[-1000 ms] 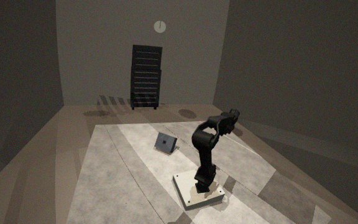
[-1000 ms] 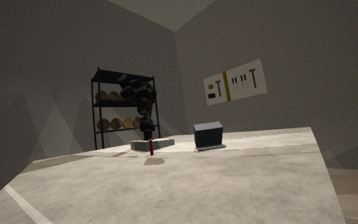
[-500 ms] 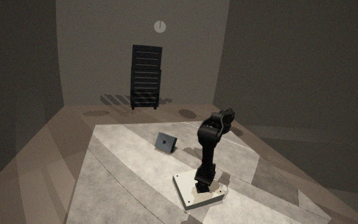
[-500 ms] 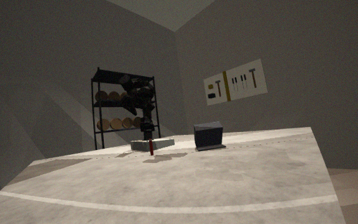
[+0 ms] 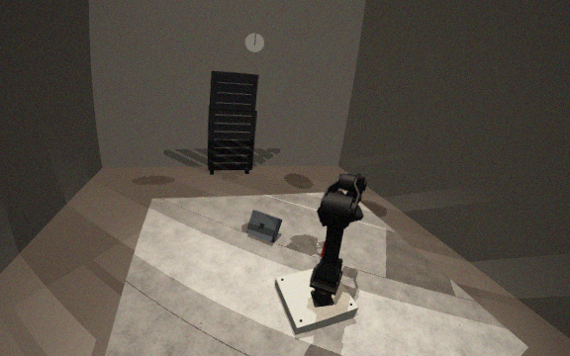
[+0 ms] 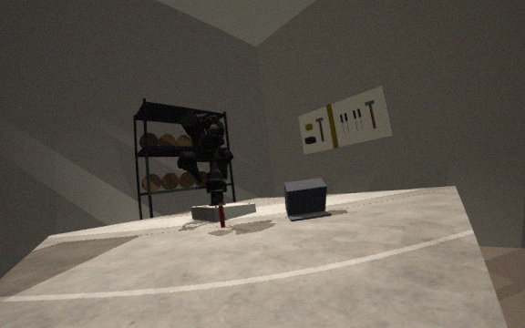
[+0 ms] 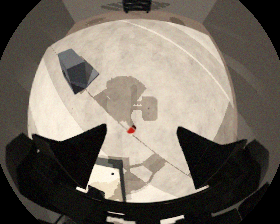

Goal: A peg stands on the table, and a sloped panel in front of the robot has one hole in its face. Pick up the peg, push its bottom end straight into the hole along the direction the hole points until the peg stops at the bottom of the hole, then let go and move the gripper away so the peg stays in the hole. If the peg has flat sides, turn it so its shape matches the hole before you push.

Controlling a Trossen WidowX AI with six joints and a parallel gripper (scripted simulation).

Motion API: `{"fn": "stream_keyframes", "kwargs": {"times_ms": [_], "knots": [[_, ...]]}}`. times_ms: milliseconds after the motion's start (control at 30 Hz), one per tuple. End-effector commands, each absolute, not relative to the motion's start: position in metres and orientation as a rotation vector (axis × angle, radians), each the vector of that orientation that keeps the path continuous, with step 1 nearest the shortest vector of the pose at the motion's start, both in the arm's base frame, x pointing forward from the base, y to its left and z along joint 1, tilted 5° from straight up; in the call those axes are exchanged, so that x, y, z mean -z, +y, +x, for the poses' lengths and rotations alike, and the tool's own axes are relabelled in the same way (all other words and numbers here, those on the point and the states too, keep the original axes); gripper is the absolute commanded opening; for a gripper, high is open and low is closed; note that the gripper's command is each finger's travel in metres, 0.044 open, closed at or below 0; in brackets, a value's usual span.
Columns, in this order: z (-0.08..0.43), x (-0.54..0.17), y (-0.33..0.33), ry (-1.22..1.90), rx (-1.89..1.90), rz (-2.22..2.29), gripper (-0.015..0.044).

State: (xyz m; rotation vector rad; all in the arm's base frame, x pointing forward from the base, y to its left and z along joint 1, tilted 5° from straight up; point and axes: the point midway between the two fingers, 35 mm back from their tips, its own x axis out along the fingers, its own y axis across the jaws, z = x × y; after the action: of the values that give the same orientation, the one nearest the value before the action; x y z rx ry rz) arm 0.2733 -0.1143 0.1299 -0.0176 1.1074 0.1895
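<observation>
The red peg (image 5: 323, 248) (image 6: 221, 216) (image 7: 131, 130) stands upright on the table, in front of the robot's base; the arm hides most of it in the top view. My gripper (image 7: 143, 128) is open and empty, high above the table. In the wrist view the peg shows small between the spread fingertips, a little left of the middle. The blue-grey sloped panel (image 5: 270, 220) (image 6: 305, 200) (image 7: 70, 59) has one dark hole (image 5: 261, 225) in its face. The exterior view shows the panel's back. The peg's cross-section is too small to tell.
The pale table (image 5: 191, 277) (image 6: 290, 292) (image 7: 176, 75) carries the robot's white base plate (image 5: 295, 297) (image 6: 240, 210) (image 7: 102, 176). The panel stands to one side of the peg, at upper left in the wrist view. A dark cabinet (image 5: 232, 119) and a rack (image 6: 167, 152) stand beyond the table.
</observation>
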Motion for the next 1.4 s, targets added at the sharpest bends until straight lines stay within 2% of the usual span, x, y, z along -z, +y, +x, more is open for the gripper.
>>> {"fn": "stream_keyframes", "kwargs": {"times_ms": [0,1000,1367], "knots": [[0.274,-0.123,-0.112,1.168,-0.144,0.058,0.0440],[0.273,-0.080,-0.089,1.536,0.355,0.479,0.0440],[0.273,-0.074,-0.089,1.542,0.369,0.485,0.0440]]}}
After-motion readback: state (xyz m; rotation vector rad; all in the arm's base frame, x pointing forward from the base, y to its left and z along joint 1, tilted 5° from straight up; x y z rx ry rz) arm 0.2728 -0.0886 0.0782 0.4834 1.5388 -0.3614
